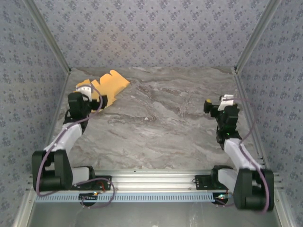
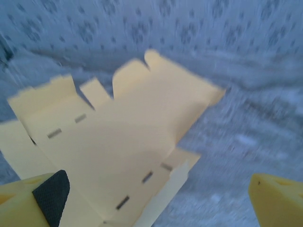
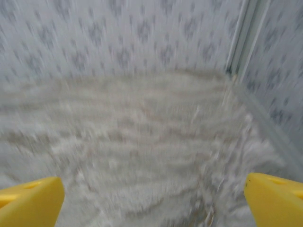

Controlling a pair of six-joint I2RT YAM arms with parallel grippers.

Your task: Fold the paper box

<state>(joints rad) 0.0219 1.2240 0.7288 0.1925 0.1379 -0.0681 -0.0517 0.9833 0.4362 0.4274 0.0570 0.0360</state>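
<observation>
I can read no words, numbers, labels or brand marks. The paper box (image 2: pixel 132 137) just ahead of my left claw (image 2: pixel 156 201) bears only small dark slots (image 2: pixel 123 202). The wall (image 2: pixel 189 28) beyond it shows a repeated floral print without lettering.

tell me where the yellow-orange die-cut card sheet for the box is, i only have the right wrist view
Observer: The yellow-orange card sheet lies unfolded at the far left corner of the table.
Operator: is the left arm on it
Observer: The left gripper is open at the sheet's near edge, not gripping it.
Operator: how far is my arm from it
Observer: The right gripper is at the table's right side, well apart from the sheet.
</observation>
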